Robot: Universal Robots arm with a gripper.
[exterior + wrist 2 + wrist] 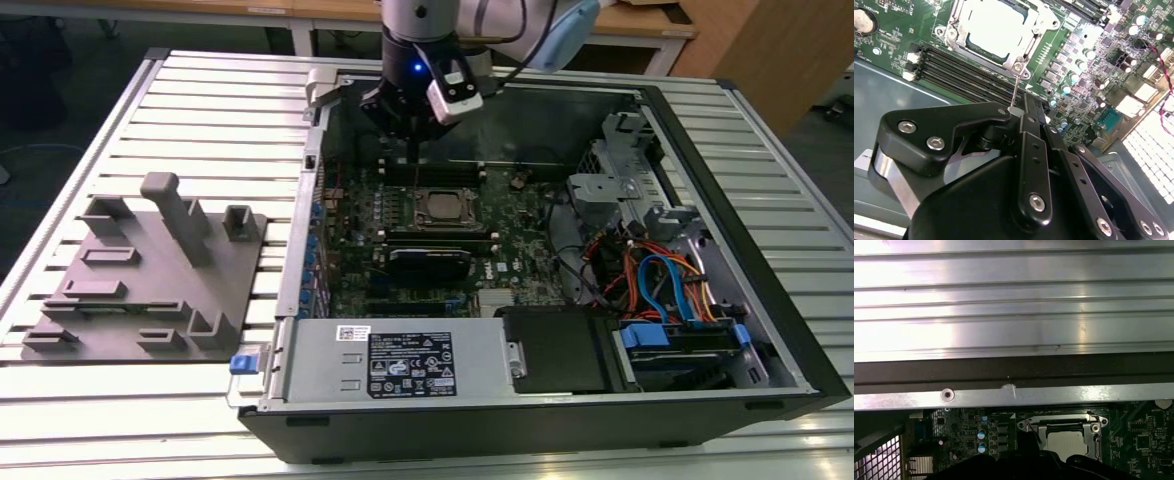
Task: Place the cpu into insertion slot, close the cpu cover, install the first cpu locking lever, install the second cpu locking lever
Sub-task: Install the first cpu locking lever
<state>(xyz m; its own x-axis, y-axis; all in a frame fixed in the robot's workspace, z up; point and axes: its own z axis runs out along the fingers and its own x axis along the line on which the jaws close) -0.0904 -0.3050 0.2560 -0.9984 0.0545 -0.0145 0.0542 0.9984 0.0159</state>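
Exterior view: the gripper (408, 135) hangs inside the open computer case (534, 440) on the slatted tabletop (200, 100). It is poised above the insertion slot (441, 207) on the green motherboard. A grey fixture (147, 270) stands well apart, toward the exterior view's left.

Second wrist view: the black fingers (989, 115) are closed empty beside the free end of a thin silvery locking lever (1015, 87). From my remote seat the lever's free end is partly hidden behind the linkage. The lever runs from beside the fingertips to the corner of the slot. The cpu (994, 32) lies seated in the slot, its dull metal top showing through the window of the cpu cover (1036, 27), which lies flat over it. Long black memory slots (959, 70) sit just beside.

I judge the lever to be springy steel wire, stiff along its length, smooth and liable to slip. The free end is the place to hold it, where leverage is best. The chip under it is light but fragile, and I would load it only through the cover.

First wrist view: beyond the case's silvery edge (1054, 395), the cpu (1070, 444) sits framed by the cover (1064, 421), with part of the gripper dark in the foreground.
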